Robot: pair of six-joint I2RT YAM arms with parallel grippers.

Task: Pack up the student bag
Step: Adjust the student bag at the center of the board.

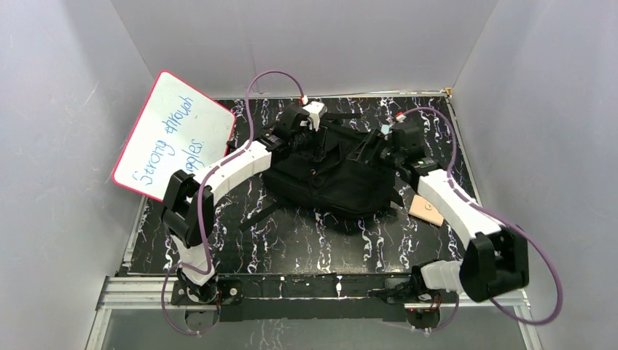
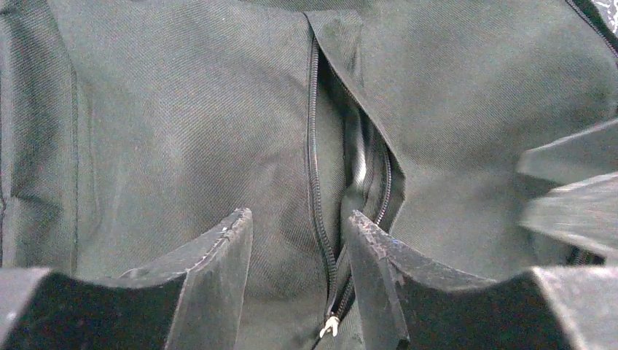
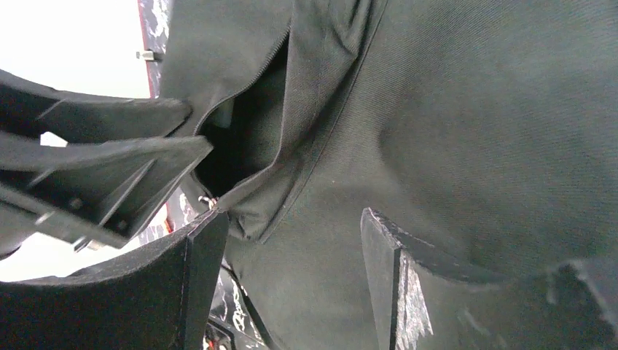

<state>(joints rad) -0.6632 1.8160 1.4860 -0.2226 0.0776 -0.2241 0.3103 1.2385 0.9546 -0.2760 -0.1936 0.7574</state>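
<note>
Straddling zipper (image 2: 313,146) of student bag (image 2: 182,109), left end effector (image 2: 300,248) parted, right end effector (image 3: 291,255) wide, both empty

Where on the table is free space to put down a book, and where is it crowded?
The bare patch is the table strip between the student bag and the near rail. Crowded: over the bag, where left gripper and right gripper hover open, and the right edge by the small tan piece.
</note>
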